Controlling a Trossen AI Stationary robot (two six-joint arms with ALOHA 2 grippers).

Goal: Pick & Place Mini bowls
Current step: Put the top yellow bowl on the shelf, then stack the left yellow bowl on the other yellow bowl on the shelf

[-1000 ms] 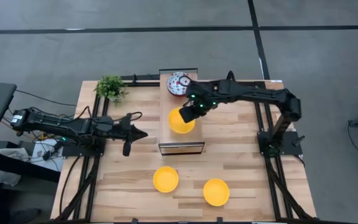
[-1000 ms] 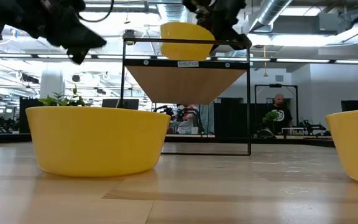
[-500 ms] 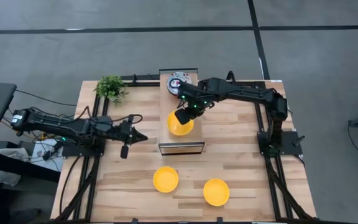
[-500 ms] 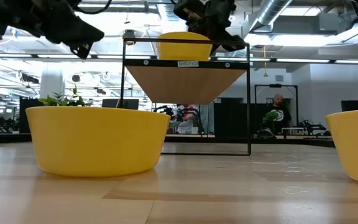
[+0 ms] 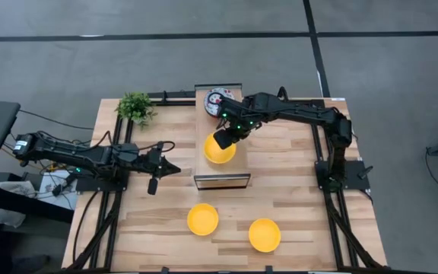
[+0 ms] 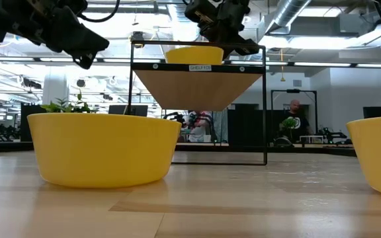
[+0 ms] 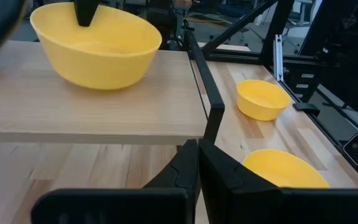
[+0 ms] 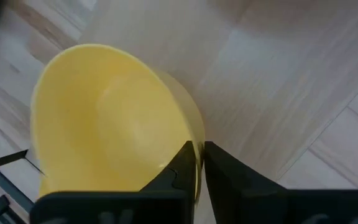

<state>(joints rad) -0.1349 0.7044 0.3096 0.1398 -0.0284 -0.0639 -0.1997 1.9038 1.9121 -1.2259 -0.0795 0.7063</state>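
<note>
- Done so far, by my reading: a yellow bowl (image 5: pixel 219 150) sits on the wooden shelf (image 5: pixel 220 165) at mid-surface, with speckled bowls (image 5: pixel 215 100) stacked at the shelf's far end.
- The right gripper (image 5: pixel 223 139) is at that yellow bowl's far rim; its jaws pinch the bowl's wall, one finger inside and one outside.
- In the low view the bowl rests level on the shelf top, so I judge this placement nearly finished, with only the release left.
- Left to do: two yellow bowls (image 5: pixel 202 219) (image 5: pixel 265 234) stand on the surface near its front edge.
- The left gripper (image 5: pixel 155 176) hovers over the surface left of the shelf, jaws closed and empty.
</note>
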